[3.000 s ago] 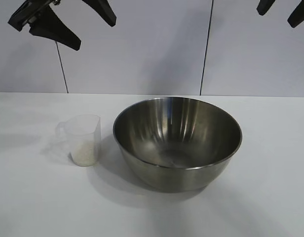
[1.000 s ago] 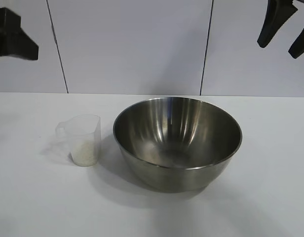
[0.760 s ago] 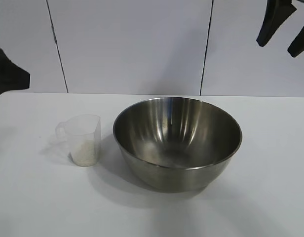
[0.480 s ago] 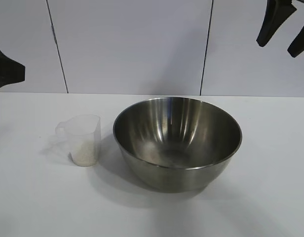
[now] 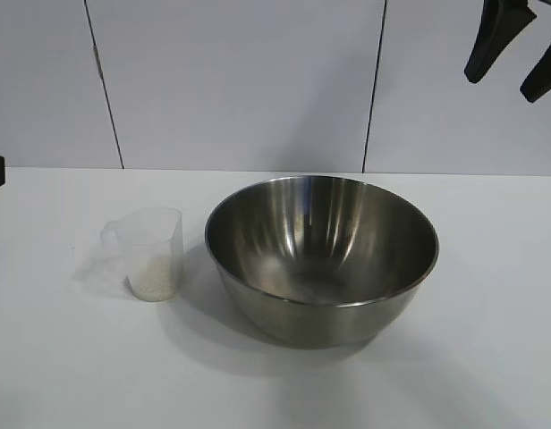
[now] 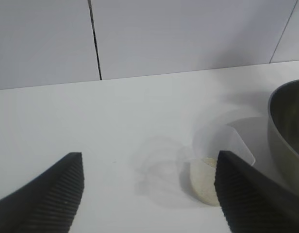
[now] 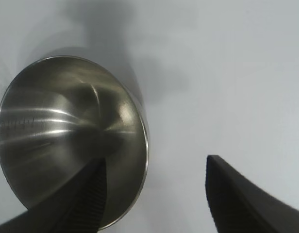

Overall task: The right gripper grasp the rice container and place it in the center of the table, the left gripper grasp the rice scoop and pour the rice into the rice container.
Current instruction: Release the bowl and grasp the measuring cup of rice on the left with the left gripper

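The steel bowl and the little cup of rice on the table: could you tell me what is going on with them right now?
Nothing is being held. The rice container sits near the middle of the table, empty, with the rice scoop upright beside it, apart, rice in its bottom. The left gripper is well above the table's left side, open and facing the scoop. The right gripper hangs open, high above the table's right side.

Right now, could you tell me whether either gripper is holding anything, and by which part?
Nothing is held. The left gripper is open near the scoop; the right gripper is open above the bowl.
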Controlling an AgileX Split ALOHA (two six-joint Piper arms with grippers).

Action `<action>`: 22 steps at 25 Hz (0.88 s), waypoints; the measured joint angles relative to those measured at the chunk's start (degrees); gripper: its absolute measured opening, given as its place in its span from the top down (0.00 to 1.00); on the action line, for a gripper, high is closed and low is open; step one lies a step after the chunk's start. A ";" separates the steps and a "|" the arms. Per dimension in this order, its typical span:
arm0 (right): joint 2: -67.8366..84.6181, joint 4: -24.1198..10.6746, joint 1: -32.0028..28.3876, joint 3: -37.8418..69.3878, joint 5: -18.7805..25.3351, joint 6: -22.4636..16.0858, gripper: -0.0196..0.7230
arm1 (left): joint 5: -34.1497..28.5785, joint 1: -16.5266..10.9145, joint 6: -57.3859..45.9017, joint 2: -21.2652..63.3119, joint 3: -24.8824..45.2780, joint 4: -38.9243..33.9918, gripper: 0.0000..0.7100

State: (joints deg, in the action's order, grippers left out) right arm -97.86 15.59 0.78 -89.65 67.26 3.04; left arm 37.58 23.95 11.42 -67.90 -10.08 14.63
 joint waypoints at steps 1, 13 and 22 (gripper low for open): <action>0.00 0.00 0.00 0.00 0.00 0.00 0.42 | 0.15 0.00 -0.15 0.00 0.00 -0.57 0.23; 0.00 0.00 0.00 0.00 -0.34 0.00 0.42 | 18.15 0.06 -2.30 -20.38 -0.05 -3.00 0.23; 0.00 0.00 0.00 0.00 -0.41 0.00 0.42 | 27.52 0.06 -8.04 -37.98 -0.66 -7.64 0.23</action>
State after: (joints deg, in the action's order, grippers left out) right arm -97.86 15.59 0.78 -89.65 66.85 3.04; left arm 65.10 24.02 3.38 -105.88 -10.74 6.99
